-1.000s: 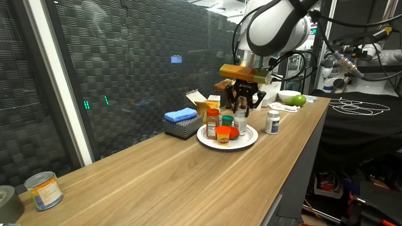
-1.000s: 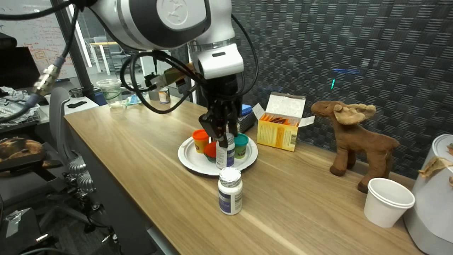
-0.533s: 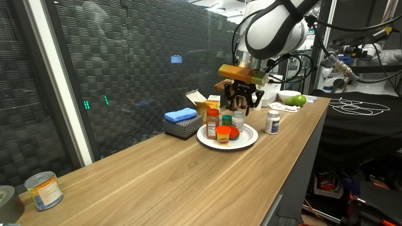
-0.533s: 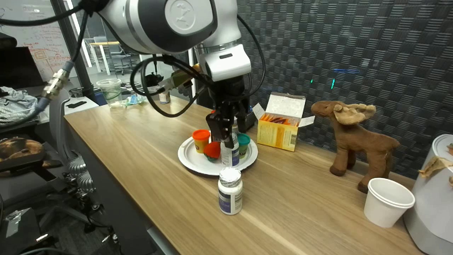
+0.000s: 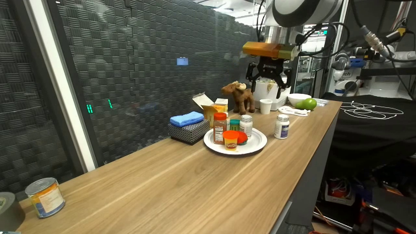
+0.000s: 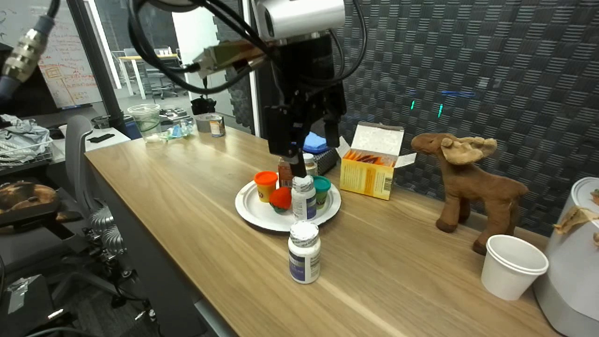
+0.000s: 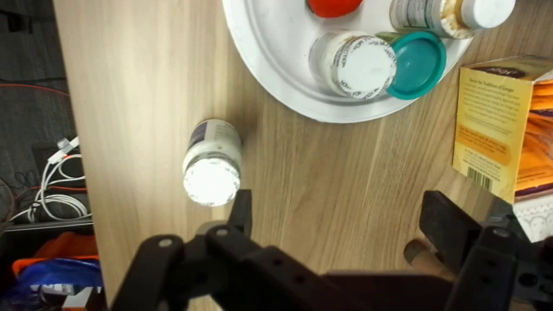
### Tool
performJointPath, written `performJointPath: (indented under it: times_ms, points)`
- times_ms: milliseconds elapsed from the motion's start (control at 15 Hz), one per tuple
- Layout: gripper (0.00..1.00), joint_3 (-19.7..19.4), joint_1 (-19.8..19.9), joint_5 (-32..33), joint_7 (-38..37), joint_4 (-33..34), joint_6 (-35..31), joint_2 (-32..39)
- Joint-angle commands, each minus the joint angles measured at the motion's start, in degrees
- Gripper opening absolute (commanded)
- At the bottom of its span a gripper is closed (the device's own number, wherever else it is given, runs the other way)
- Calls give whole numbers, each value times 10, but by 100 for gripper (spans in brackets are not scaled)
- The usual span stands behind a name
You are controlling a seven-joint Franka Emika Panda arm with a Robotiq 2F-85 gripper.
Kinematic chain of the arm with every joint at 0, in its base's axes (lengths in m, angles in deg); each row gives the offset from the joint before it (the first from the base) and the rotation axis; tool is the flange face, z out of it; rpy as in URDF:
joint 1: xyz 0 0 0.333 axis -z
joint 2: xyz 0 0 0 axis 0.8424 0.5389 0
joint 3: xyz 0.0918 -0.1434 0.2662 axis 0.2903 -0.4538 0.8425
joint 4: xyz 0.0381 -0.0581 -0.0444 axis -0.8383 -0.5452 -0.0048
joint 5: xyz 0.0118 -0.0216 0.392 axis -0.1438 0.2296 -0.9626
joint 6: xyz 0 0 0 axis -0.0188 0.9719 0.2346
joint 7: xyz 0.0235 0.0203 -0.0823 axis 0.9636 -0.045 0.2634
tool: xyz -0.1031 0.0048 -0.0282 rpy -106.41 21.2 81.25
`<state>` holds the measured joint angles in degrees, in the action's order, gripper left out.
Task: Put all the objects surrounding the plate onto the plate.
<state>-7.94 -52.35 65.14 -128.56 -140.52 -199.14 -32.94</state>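
Wrist view, gripper: jaws wide apart, nothing held.
Wrist view, loose bottle: on table beside plate; toward table's open edge from the jaw gap.
In an exterior view, gripper: higher than loose bottle, offset; next pick likely down plus sideways.
In an exterior view, loose bottle: upright, cap up, long axis vertical.

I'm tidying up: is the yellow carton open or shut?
Open: in an exterior view, the yellow carton has its lid raised, orange packets showing inside.
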Motion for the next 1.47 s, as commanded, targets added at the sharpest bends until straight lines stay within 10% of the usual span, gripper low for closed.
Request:
performJointPath:
  times_ms: [0, 1000, 1400]
  points:
    - [99, -2, 15, -11, 11, -13, 46, -36]
    - [100, -19, 39, -102, 67, -34, 50, 41]
    - [42, -26, 36, -75, 32, -33, 21, 46]
